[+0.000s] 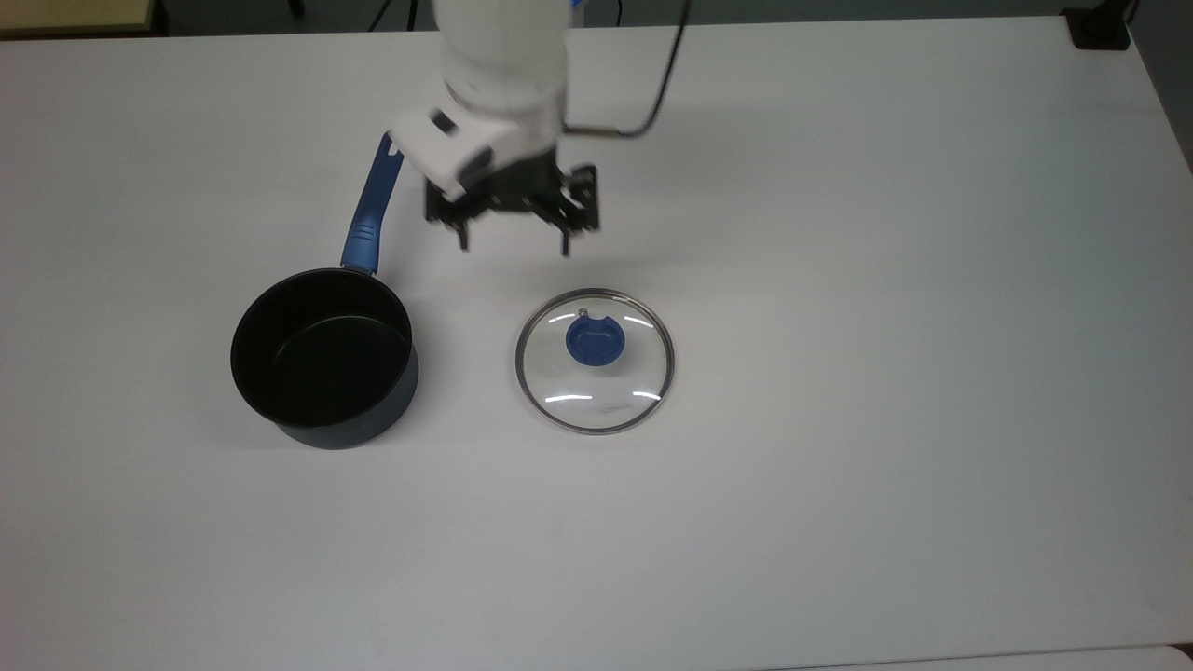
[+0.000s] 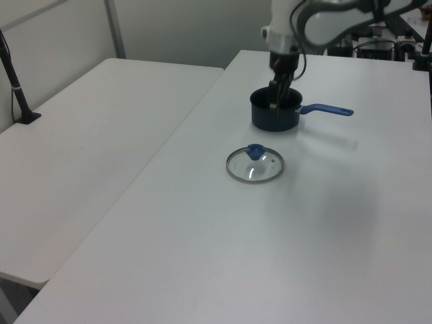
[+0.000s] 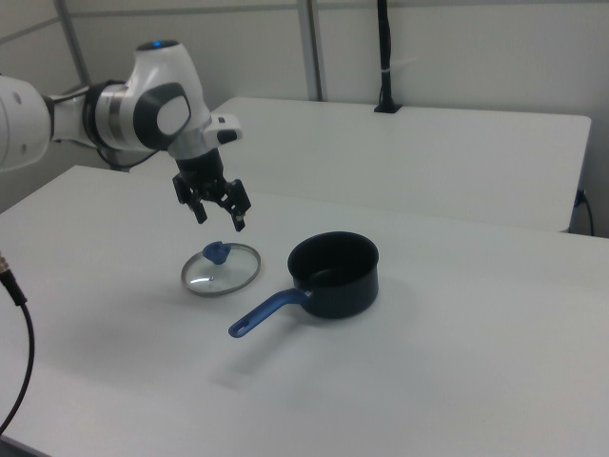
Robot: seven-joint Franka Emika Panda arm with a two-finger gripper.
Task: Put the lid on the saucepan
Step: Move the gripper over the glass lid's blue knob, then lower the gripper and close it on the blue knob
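The saucepan (image 1: pixel 322 359) is black inside with a dark wall and stands upright on the white table, its blue handle (image 1: pixel 373 210) pointing toward the top view's top. To its right in the top view lies the lid (image 1: pixel 596 391), clear glass with a metal rim and a blue knob (image 1: pixel 595 341). My gripper (image 1: pixel 514 247) hangs open and holds nothing, in the air just beyond the lid's far edge and right of the handle. In the right view the gripper (image 3: pixel 220 221) is above the lid (image 3: pixel 222 268), left of the saucepan (image 3: pixel 334 274). In the left view it overlaps the saucepan (image 2: pixel 270 120), behind the lid (image 2: pixel 255 165).
A second white table (image 2: pixel 101 121) adjoins on the left view's left, with a black post (image 2: pixel 17 88) clamped to it. A black cable (image 1: pixel 657 84) trails from the arm. A black clamp (image 1: pixel 1100 28) sits at the top view's top right corner.
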